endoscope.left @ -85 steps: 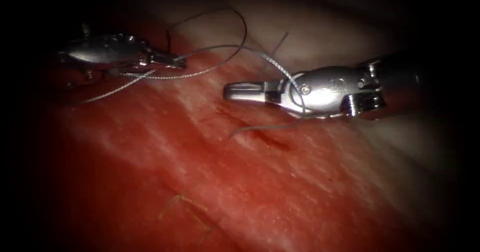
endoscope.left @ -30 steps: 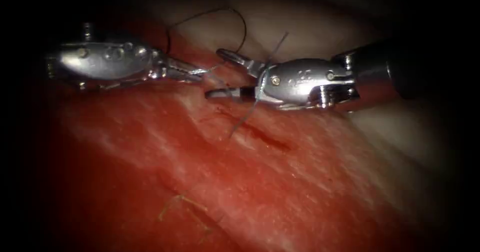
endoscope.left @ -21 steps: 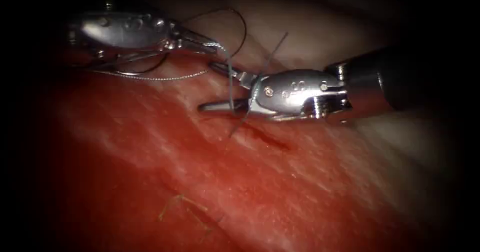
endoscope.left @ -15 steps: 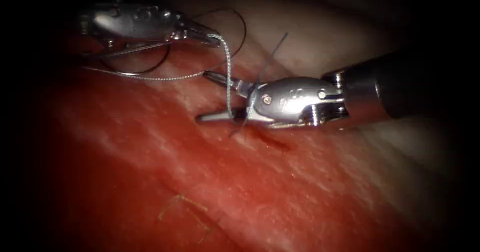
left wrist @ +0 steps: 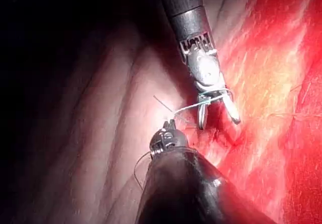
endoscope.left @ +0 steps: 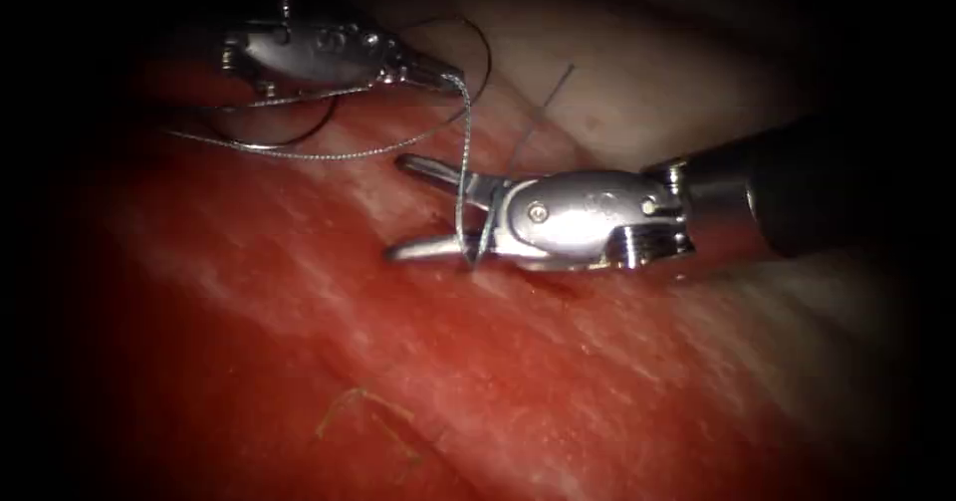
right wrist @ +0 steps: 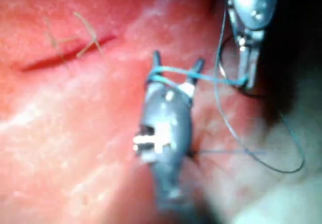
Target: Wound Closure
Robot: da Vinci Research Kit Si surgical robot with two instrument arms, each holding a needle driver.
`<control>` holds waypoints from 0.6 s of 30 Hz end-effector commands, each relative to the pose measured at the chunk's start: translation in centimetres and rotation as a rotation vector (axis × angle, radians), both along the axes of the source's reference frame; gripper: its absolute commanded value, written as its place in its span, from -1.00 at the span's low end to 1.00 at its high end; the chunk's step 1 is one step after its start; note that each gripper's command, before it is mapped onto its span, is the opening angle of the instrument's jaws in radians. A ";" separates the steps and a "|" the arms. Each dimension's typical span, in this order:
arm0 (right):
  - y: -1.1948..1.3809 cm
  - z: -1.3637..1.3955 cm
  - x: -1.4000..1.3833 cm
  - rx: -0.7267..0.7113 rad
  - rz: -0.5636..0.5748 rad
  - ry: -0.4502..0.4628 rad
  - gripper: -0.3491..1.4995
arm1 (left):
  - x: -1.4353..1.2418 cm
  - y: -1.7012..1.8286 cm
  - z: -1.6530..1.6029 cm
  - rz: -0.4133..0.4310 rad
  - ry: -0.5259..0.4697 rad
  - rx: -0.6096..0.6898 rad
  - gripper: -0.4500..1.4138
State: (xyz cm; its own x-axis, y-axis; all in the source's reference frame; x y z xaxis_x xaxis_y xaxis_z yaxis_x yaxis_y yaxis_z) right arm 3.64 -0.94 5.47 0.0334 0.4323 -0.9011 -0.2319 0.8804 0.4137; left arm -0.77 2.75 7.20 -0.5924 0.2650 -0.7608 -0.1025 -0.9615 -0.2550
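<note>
Knot-tying in hand, by judgement. Left tool (endoscope.left: 443,71) clenched on thread (endoscope.left: 461,152), up-left of the cut (endoscope.left: 553,284). Right tool (endoscope.left: 423,207) gaping, thread draped across both jaws, over the cut. Needle not made out. Next calls for closing on a strand.

I work at a surgical training bench, a laboratory setting and not an operating room. The evidence: the work surface is a slab of tissue (endoscope.left: 558,381), red meat with pale fatty bands, wet with red fluid (endoscope.left: 299,362), lying bare under a narrow pool of scope light that fades to dark at every edge. My two thin metal tools, the left tool (endoscope.left: 438,71) and the right tool (endoscope.left: 423,207), are wristed surgical instruments. Braided thread (endoscope.left: 460,162) runs between them.
</note>
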 end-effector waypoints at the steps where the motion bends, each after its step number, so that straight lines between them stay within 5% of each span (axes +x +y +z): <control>1: 0.00 0.02 0.01 0.003 0.016 0.017 0.11 | -0.04 -0.04 0.12 -0.007 -0.003 0.010 -1.00; 8: 0.07 -0.03 -0.16 0.039 0.116 0.039 0.09 | -0.05 -0.34 0.49 0.000 -0.009 0.055 -1.00; 18: 0.11 0.00 -0.30 0.108 0.244 0.101 0.03 | -0.21 -0.56 0.59 0.008 -0.041 0.083 -1.00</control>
